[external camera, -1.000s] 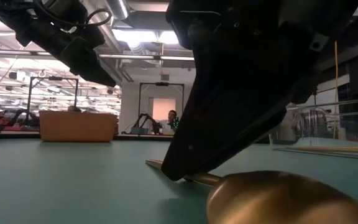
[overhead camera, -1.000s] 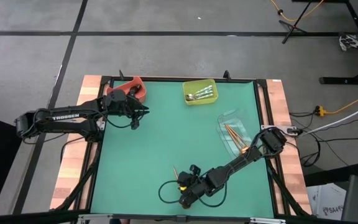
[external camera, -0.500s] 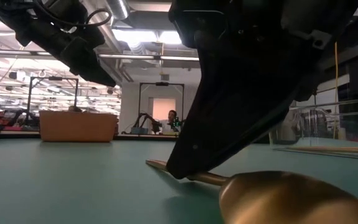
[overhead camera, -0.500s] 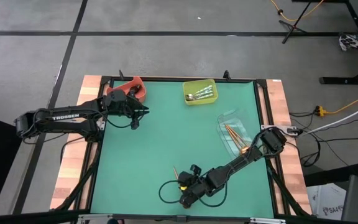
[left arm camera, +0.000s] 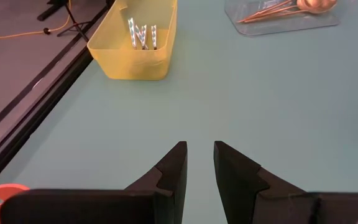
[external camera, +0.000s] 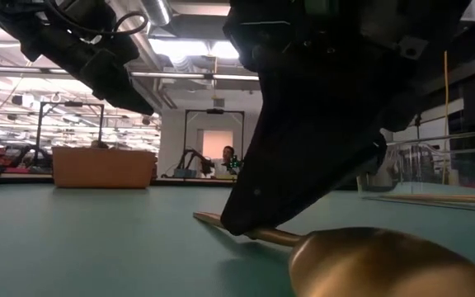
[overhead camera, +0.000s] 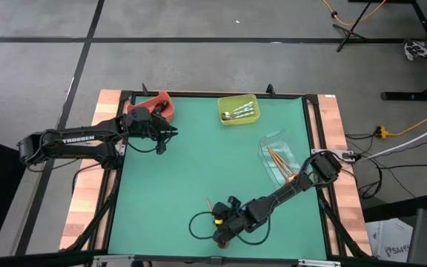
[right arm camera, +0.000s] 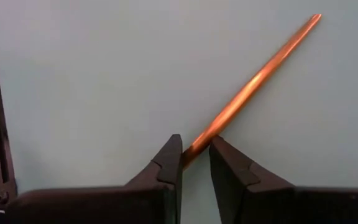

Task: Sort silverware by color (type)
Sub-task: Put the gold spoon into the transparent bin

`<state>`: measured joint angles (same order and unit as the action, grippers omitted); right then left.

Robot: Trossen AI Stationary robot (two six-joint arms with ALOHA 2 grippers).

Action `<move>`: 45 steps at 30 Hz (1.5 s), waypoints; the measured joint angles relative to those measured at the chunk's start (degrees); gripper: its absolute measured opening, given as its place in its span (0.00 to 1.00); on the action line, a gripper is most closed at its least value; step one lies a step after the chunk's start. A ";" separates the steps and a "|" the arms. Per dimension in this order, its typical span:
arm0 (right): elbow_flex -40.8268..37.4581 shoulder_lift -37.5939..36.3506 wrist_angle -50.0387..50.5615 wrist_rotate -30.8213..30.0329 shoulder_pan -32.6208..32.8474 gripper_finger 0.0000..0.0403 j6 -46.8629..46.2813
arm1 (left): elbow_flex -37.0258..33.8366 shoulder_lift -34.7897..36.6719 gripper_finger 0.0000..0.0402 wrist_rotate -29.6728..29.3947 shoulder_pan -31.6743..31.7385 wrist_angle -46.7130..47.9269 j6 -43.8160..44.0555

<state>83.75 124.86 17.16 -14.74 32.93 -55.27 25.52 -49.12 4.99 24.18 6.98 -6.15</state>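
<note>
A copper-gold spoon (right arm camera: 260,74) lies near the table's near edge; its round bowl (external camera: 378,264) fills the low view's foreground. My right gripper (overhead camera: 219,236) stands low over it, part open and closing around its handle. Silver spoons (overhead camera: 240,113) lie in the yellow-green bin (overhead camera: 228,117), and more copper-gold spoons (overhead camera: 277,161) lie in the clear bin (overhead camera: 291,144). My left gripper (overhead camera: 172,133) hovers beside the red bin (overhead camera: 161,99), open by a narrow gap and holding nothing. Black spoons are not plainly visible. My right gripper has the copper-gold spoon's handle (right arm camera: 199,144) between its two closing fingertips, near the bowl end. The fingers (external camera: 250,216) come from above, slanting down, and lie across the handle. The bowl rests on the table, and the free handle end (right arm camera: 312,20) points away along the mat.
The three bins sit along the far and right parts of the green mat (overhead camera: 199,170): red at the far left corner, yellow-green at the far middle, clear at the right. A black cable loops (overhead camera: 199,226) beside the right gripper. A person shows far off in the room (external camera: 228,155).
The right gripper has closed further around the spoon's handle, and the spoon's bowl has shifted slightly toward the table's right in the low view. The left arm has kept still.
</note>
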 joint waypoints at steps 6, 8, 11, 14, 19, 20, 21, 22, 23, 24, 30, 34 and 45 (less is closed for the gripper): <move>-0.18 0.29 -5.22 0.96 -0.04 0.13 0.20 | 0.00 0.00 0.18 0.00 0.00 -0.13 0.00; -0.17 0.35 -5.98 1.05 -0.03 0.13 0.30 | 0.00 0.00 0.18 0.00 0.02 -0.15 -0.02; -0.18 0.35 -6.26 1.32 0.00 0.13 -1.18 | 0.00 0.00 0.18 0.00 0.00 -0.12 -0.02; -0.18 0.35 -6.10 1.70 0.00 0.13 -4.58 | 0.00 0.00 0.18 0.00 0.00 -0.07 -0.02; -0.09 0.26 -5.11 4.04 0.00 0.13 -9.42 | 0.00 0.02 0.18 0.01 0.00 -0.11 -0.04; -0.09 0.26 -5.13 4.41 -0.02 0.13 -9.88 | 0.00 0.02 0.18 0.02 0.02 -0.09 -0.02; -0.09 0.26 -5.11 4.87 -0.06 0.13 -10.39 | 0.00 0.00 0.18 0.00 0.00 -0.09 -0.02; -0.09 0.25 -5.11 5.22 -0.08 0.13 -10.88 | 0.00 0.02 0.18 0.00 0.00 -0.09 -0.04; -0.09 0.24 -5.15 5.37 -0.09 0.13 -11.31 | 0.00 0.02 0.18 0.01 0.01 -0.09 -0.04; -0.09 0.24 -5.27 5.45 -0.07 0.13 -11.59 | 0.00 0.02 0.18 0.01 0.01 -0.09 -0.04; -0.09 0.24 -6.75 6.27 0.02 0.13 -11.82 | 0.00 0.02 0.18 0.02 0.00 -0.09 -0.04; -0.09 0.24 -6.66 6.27 0.02 0.13 -11.83 | 0.00 0.02 0.18 0.01 0.01 -0.09 -0.04; -0.05 0.22 -6.84 6.16 -0.02 0.01 -11.94 | -0.01 0.02 0.18 0.02 0.01 -0.09 -0.04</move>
<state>83.70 125.08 10.33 -8.58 32.91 -67.21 25.51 -49.10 5.01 24.19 6.90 -6.20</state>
